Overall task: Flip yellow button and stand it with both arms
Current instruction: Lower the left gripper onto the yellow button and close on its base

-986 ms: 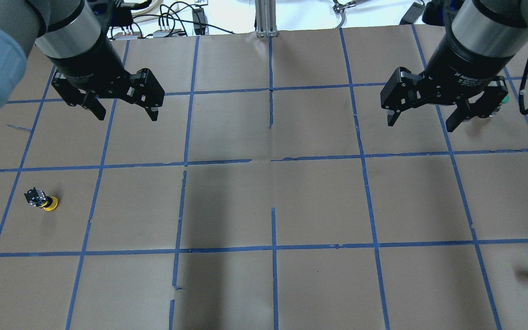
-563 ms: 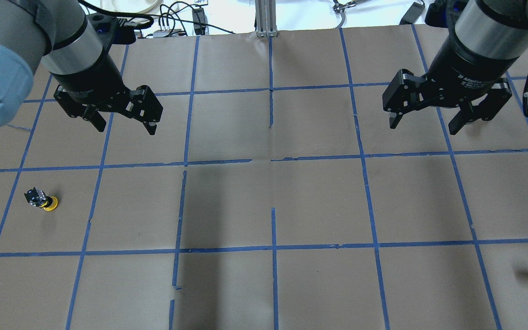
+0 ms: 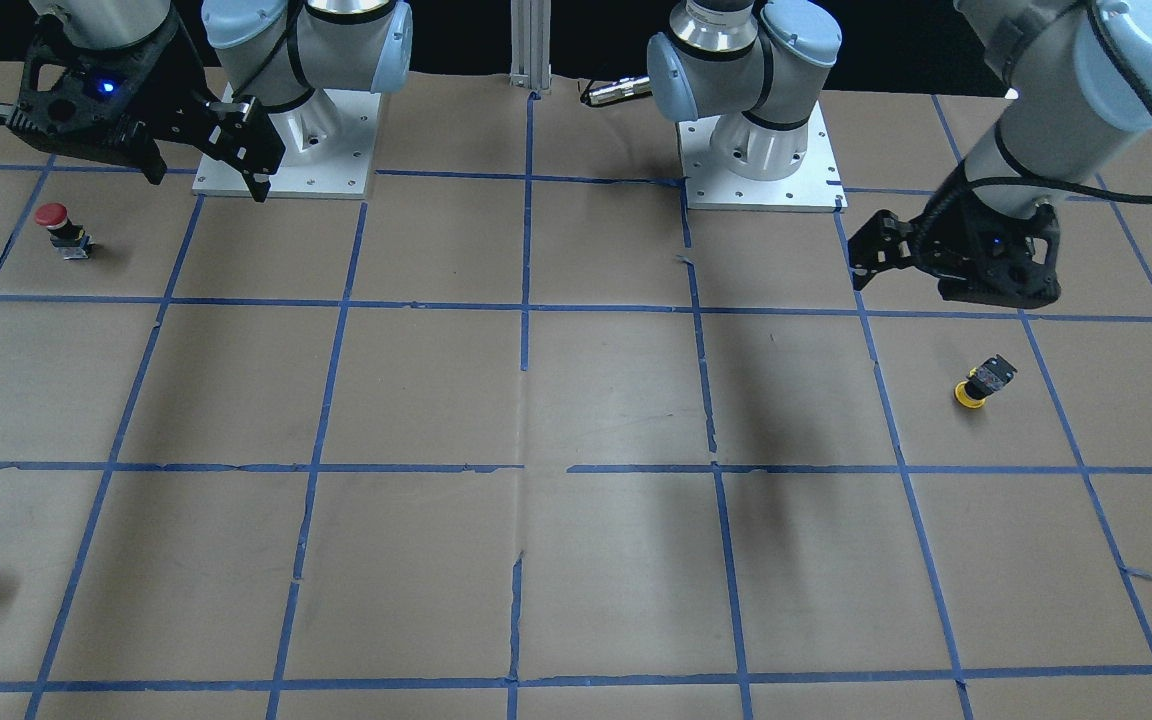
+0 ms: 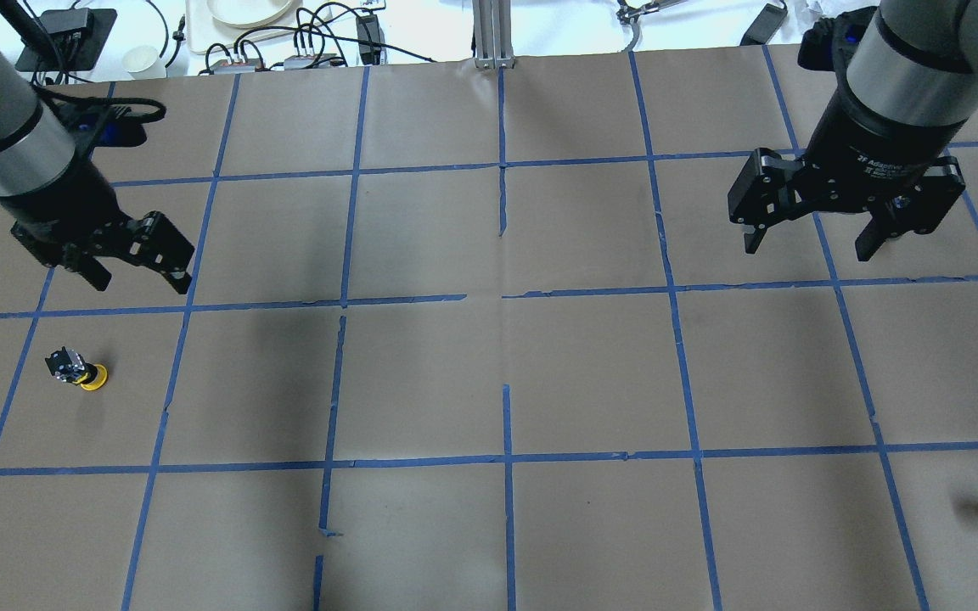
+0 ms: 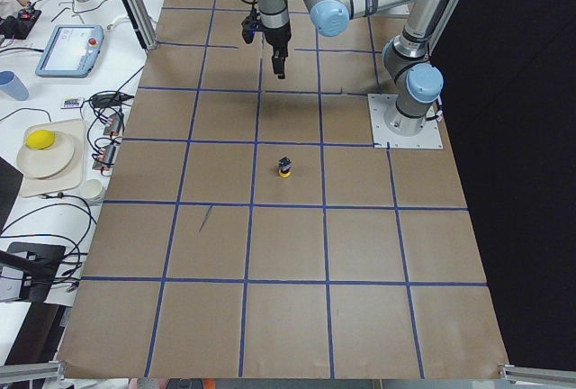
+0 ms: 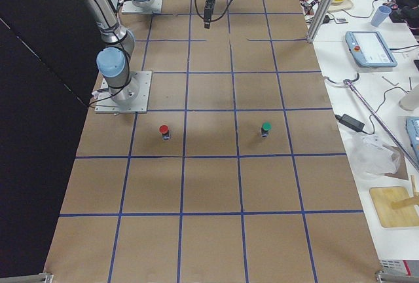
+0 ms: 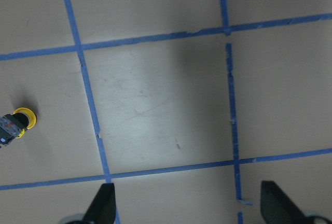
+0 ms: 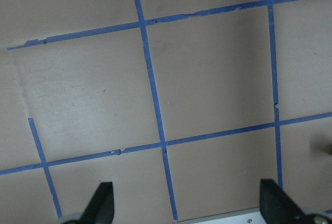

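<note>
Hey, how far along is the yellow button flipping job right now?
Nothing is done yet: the yellow button stands upside down, untouched. In hand: the left gripper hovers open near it, while the right gripper hangs open far off. Left to do: grasp, flip and stand it.

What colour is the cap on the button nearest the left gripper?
Yellow. The yellow button has a dark base; it shows clearest in the exterior front-facing view.
</note>
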Robot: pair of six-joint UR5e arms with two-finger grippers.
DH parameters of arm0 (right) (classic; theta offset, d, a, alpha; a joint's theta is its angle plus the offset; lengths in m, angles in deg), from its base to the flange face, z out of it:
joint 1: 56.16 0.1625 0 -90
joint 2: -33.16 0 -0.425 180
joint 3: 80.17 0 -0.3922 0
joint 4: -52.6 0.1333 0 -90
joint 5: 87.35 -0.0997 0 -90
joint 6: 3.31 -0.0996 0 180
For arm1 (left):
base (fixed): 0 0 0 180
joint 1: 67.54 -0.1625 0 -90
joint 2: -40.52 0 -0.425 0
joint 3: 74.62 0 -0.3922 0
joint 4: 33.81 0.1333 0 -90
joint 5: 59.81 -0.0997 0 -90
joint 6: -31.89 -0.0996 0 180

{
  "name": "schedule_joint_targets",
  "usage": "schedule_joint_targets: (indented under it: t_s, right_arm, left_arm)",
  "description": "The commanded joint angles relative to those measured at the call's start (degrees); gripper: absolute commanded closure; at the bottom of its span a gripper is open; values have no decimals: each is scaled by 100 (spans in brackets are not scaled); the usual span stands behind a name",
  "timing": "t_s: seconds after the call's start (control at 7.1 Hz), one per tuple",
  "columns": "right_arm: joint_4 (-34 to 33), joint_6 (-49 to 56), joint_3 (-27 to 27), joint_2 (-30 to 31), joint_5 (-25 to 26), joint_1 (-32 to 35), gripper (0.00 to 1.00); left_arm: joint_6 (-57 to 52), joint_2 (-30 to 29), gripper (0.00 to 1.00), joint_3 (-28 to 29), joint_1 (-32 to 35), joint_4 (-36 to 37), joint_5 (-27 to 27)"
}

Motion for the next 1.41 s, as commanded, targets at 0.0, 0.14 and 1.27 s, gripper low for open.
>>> schedule_joint_targets:
  t_s: [0.0,0.14,1.27]
  right_arm:
    - [-48,-17,39,4,19,0,0]
    - [-57,-25,39,4,19,0,0]
    - [-75,-34,48,13,19,0,0]
  left_arm:
    - [-2016,-319,2,-680,-1391,1391,-8]
    - [-2983,-557,2,-813,-1588,2148,-17]
    - [-6465,-1279,2,-1280,-1757,3738,1]
